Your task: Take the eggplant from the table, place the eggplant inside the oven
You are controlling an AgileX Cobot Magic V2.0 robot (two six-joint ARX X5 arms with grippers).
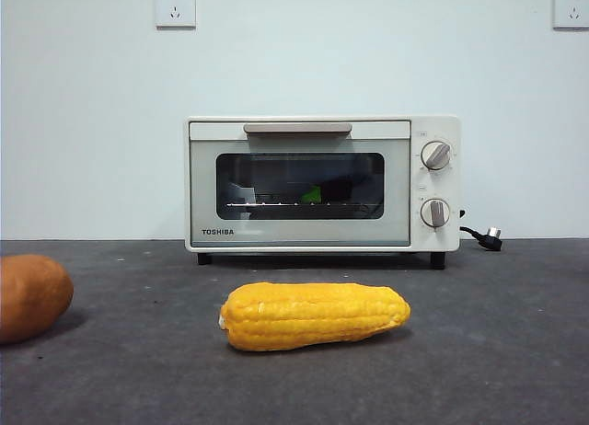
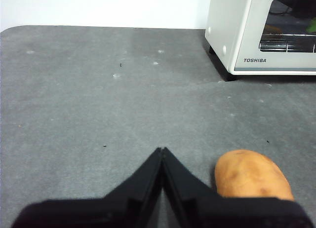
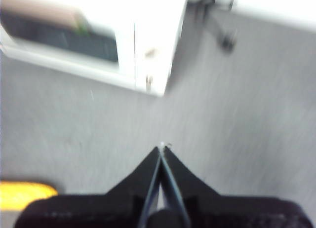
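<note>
The cream-white oven (image 1: 322, 181) stands at the back of the dark grey table (image 1: 497, 351) with its glass door closed. Through the glass, the eggplant (image 1: 327, 191) shows as a dark shape with a green cap lying on the wire rack. The green cap also shows in the left wrist view behind the oven (image 2: 261, 30) glass. My left gripper (image 2: 162, 150) is shut and empty above the table, next to a potato. My right gripper (image 3: 161, 148) is shut and empty above bare table in front of the oven's (image 3: 98, 35) knob side. Neither arm appears in the front view.
A yellow corn cob (image 1: 315, 315) lies in front of the oven, also at the edge of the right wrist view (image 3: 24, 194). An orange-brown potato (image 1: 29, 296) sits at the left, close to my left gripper (image 2: 252, 174). The oven's plug (image 1: 490, 237) lies to its right.
</note>
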